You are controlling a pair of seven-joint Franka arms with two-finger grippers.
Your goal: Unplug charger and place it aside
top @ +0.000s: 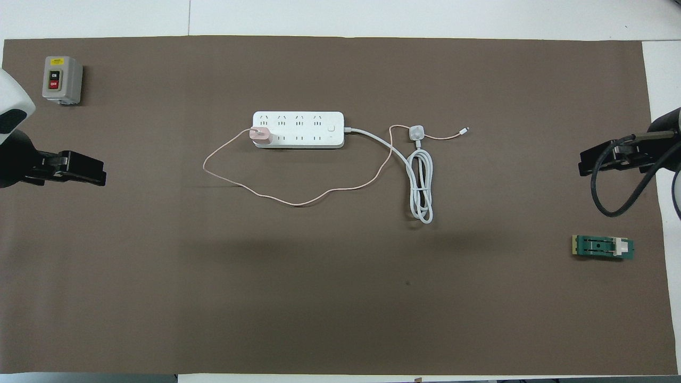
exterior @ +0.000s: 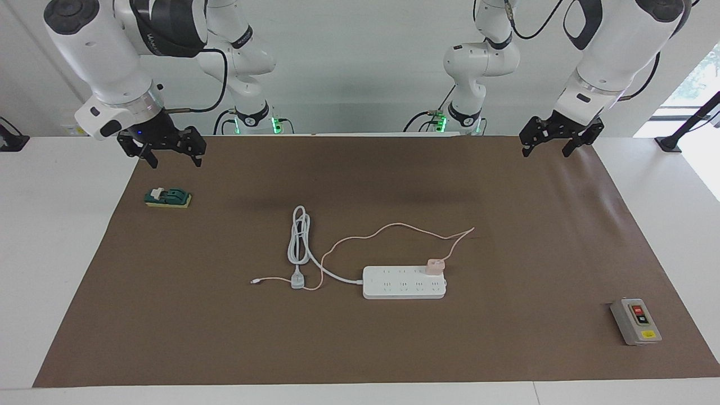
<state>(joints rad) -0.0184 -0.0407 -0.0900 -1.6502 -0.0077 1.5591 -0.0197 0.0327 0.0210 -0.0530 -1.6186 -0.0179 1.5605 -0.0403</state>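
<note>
The pale pink charger (exterior: 435, 265) (top: 260, 135) is plugged into the white power strip (exterior: 404, 282) (top: 298, 129), in the row nearer to the robots, at the strip's end toward the left arm. Its thin pink cable (exterior: 394, 226) (top: 298, 203) loops nearer to the robots and ends beside the grey-white plug (exterior: 297, 279) (top: 417, 132). My left gripper (exterior: 545, 153) (top: 90, 171) is open and empty, raised over the mat's edge at the left arm's end. My right gripper (exterior: 175, 162) (top: 585, 164) is open and empty, raised over the mat at the right arm's end.
The strip's thick white cord (exterior: 298, 236) (top: 422, 186) lies coiled by its plug. A green switch block (exterior: 169, 197) (top: 603, 247) lies below the right gripper. A grey on/off button box (exterior: 635, 321) (top: 61, 80) stands at the left arm's end. A brown mat (exterior: 360, 349) covers the table.
</note>
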